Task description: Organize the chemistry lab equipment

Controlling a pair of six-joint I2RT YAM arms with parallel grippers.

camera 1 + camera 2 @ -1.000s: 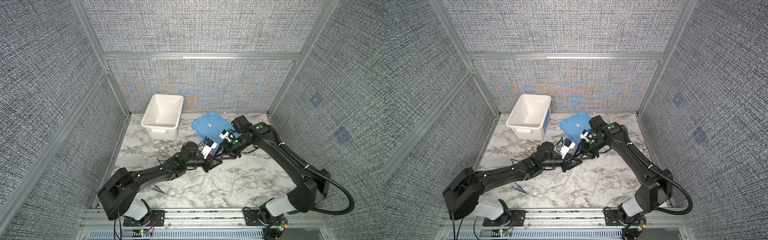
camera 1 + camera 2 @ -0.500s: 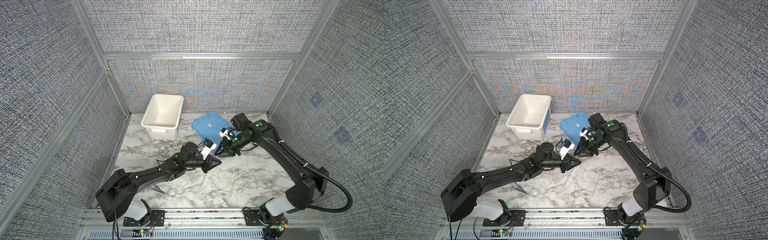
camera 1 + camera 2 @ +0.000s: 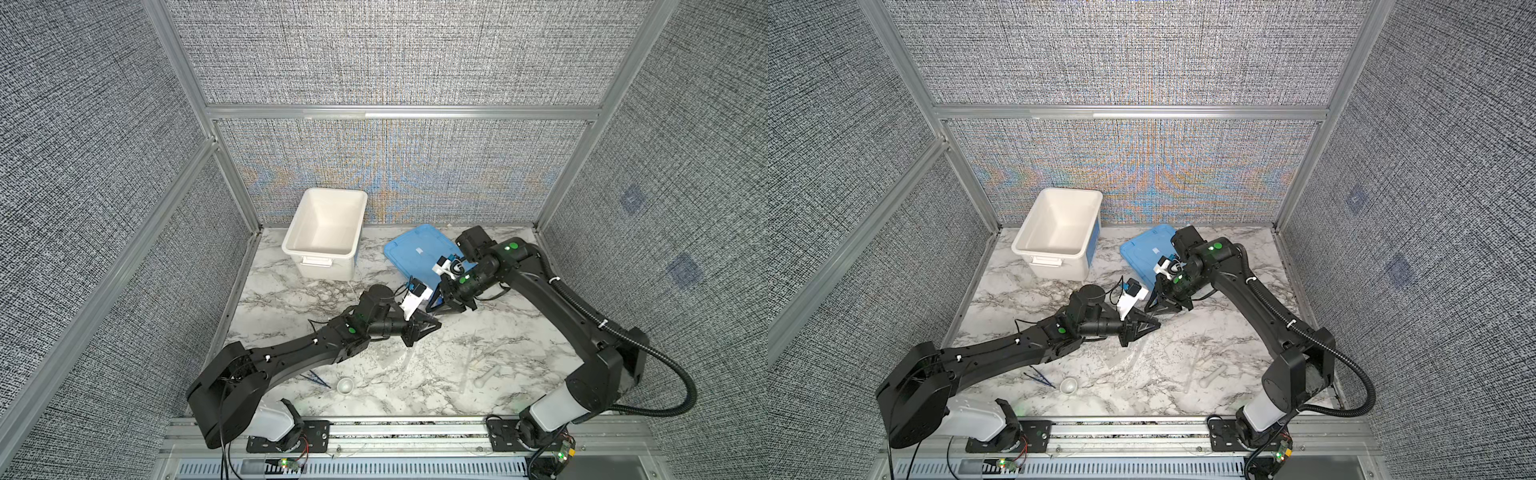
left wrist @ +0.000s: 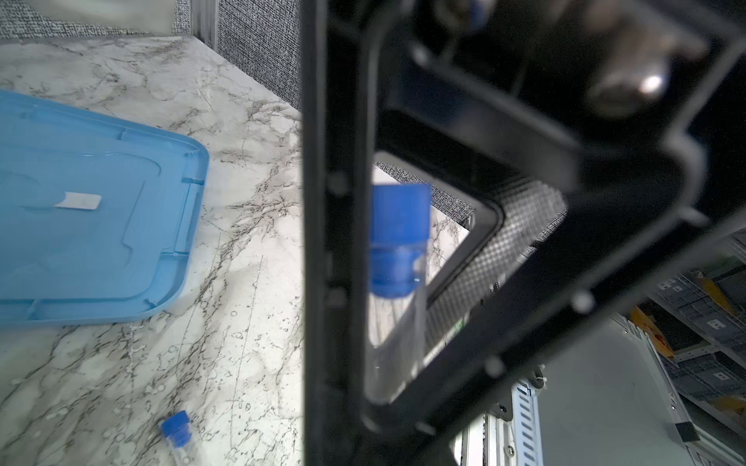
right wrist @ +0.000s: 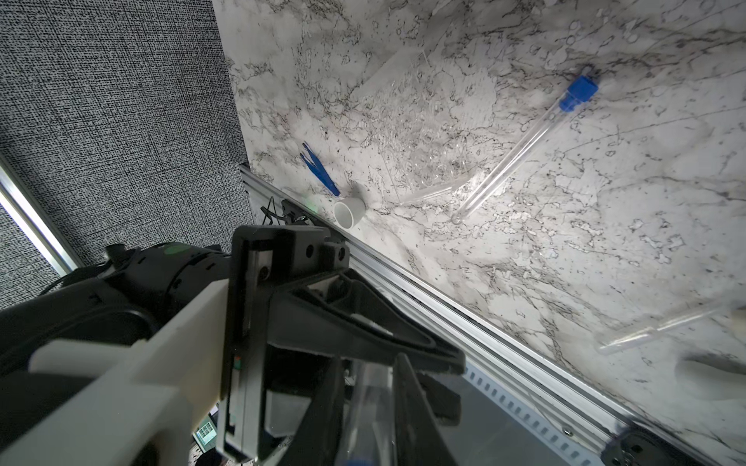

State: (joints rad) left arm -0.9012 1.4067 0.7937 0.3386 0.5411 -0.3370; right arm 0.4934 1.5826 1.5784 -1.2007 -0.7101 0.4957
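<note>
A clear tube with a blue cap hangs above the middle of the table between both grippers. My left gripper is shut on its capless end. My right gripper faces it, and its fingers are closing around the same tube near the cap. A second blue-capped tube lies flat on the marble. The dark tweezers and the small round whitish dish lie near the front edge, beside my left arm. A clear plastic piece lies between the dish and the loose tube.
The white tub stands at the back left. The blue lid lies flat beside it, just behind my right gripper. A white stick-like piece and a thin clear one lie at the front right. A metal rail borders the front.
The right gripper's fingers have narrowed around the tube held by the left gripper. Both arms have barely shifted.
</note>
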